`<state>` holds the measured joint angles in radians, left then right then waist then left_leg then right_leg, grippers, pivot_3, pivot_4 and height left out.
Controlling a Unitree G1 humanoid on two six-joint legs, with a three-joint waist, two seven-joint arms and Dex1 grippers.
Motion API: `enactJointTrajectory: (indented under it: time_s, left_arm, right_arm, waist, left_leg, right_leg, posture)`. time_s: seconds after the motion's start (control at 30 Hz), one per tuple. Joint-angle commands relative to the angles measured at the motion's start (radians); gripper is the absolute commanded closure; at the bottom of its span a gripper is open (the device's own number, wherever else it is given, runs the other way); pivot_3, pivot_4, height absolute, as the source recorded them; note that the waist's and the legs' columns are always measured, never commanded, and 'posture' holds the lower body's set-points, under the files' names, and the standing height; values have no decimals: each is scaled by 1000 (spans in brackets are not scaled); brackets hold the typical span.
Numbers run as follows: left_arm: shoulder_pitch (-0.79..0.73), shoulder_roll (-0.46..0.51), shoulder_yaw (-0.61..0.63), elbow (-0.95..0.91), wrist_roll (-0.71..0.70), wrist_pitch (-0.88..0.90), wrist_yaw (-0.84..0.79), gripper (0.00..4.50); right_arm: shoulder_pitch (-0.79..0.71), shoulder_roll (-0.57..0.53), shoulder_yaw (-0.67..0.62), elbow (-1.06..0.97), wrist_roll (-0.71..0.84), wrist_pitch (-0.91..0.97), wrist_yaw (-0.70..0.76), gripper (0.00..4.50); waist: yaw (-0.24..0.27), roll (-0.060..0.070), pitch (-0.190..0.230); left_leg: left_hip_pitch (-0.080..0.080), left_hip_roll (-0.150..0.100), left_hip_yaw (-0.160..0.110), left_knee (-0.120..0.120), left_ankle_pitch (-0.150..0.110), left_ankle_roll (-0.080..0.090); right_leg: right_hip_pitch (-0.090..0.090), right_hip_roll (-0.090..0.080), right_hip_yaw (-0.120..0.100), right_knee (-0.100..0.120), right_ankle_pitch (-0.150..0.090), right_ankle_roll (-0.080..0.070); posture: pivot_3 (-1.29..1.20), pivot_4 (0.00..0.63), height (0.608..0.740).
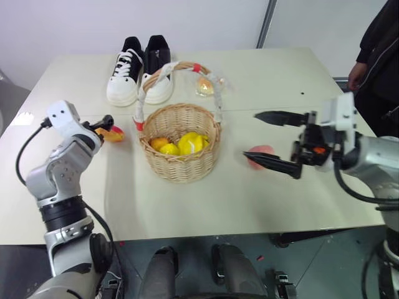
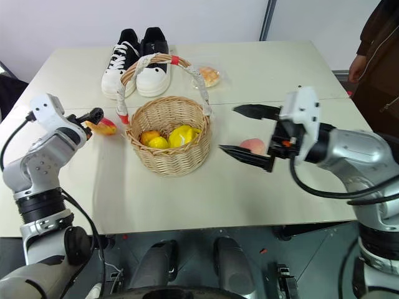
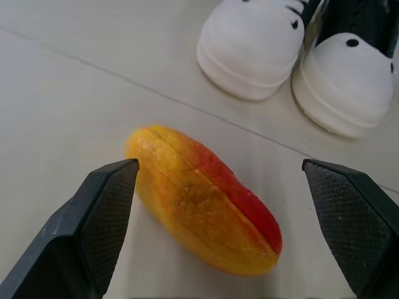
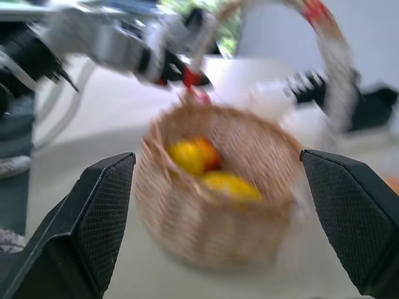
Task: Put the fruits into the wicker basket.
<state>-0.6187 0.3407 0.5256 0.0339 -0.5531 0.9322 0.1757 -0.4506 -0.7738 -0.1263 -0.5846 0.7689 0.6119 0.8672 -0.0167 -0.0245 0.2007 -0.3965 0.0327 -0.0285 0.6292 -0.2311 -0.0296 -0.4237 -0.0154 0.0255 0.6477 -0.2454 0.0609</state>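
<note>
While both claws hang spread wide and empty, the mango (image 3: 202,205) lies on the worktop (image 1: 262,199) just left of the wicker basket (image 1: 179,143), with the left claw (image 1: 107,122) right at it, fingers (image 3: 93,224) either side of the fruit but not touching. Peach (image 2: 252,146) sits on the worktop to the right of the basket, well apart from it; right claw (image 2: 246,132) is raised beside the peach, pointing toward the basket, one finger above and one in front of the peach, contact cannot be told. Basket stands mid-worktop, handle (image 1: 181,67) upright, holding a few yellow and orange fruits (image 1: 187,143). Behind it a pair of black-and-white sneakers (image 1: 140,68) and a wrapped bun (image 2: 209,76). Person in dark clothing (image 1: 377,50) stands at the far right edge
</note>
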Motion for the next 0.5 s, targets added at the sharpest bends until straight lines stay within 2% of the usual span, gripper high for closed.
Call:
enactJointTrajectory:
  time_s: [0.03,0.2,0.5]
  left_arm:
    - [-47,-7,21,24,19,0,53,0]
    - [-128,-42,33,96,33,29,145,0]
    - [-239,-53,46,271,79,82,242,0]
  right_arm:
    - [-39,47,59,-56,12,7,-45,92]
    - [-35,105,119,-75,11,12,-72,92]
    - [-34,117,123,-78,16,18,-95,92]
  waist:
    - [3,0,0]
    - [8,-1,0]
    - [3,-1,0]
  left_leg:
    - [0,0,-1,0,0,0]
    - [-3,-1,-1,2,0,0]
    - [-3,-1,-1,2,0,0]
  right_leg:
    - [0,0,0,0,0,0]
    - [0,-2,-1,-1,2,-2]
    - [-1,-1,-1,0,3,-1]
  posture:
    - [0,150,740]
    - [0,150,740]
    - [0,150,740]
